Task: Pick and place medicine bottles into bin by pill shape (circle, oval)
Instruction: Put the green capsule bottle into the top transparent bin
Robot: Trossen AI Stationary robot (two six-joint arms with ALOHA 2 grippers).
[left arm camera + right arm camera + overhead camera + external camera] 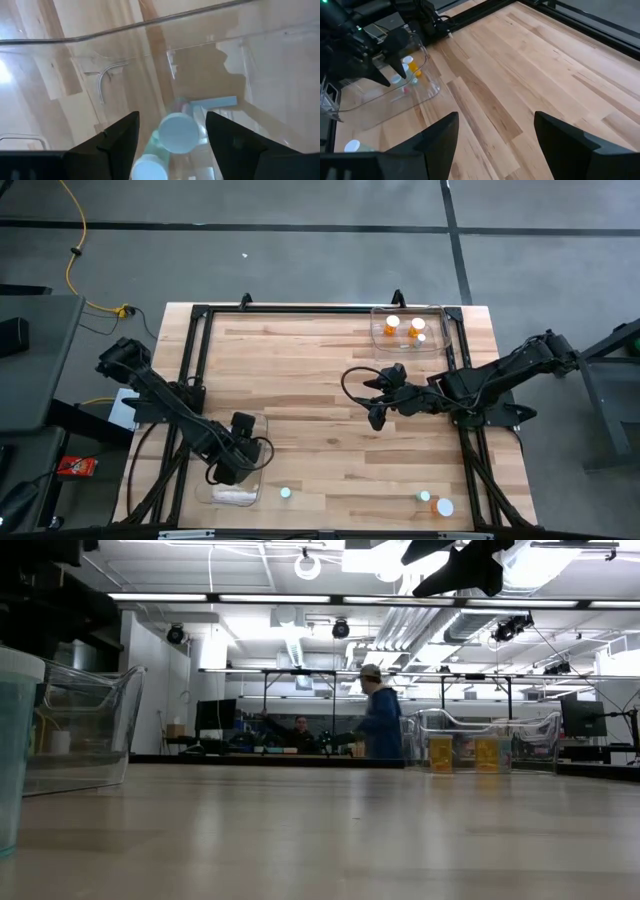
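My left gripper (232,470) (172,145) points down into a clear bin (228,496) (150,22) at the table's near left. It is open, its fingers on either side of a pale teal medicine bottle with a white cap (177,132), with gaps showing on both sides. A second white cap (149,169) lies beside the first. The right wrist view shows an orange bottle (416,73) in the same bin (427,90). My right gripper (376,412) (495,145) hangs open over the middle of the table, nothing between its fingers.
A second clear bin (440,338) (520,735) at the far right holds orange bottles (391,326) (440,753). Near the front edge stand a teal bottle (286,493), another teal one (425,497) and an orange one (443,507). Black frame rails (186,380) line the table's sides. A person (381,723) stands beyond the table.
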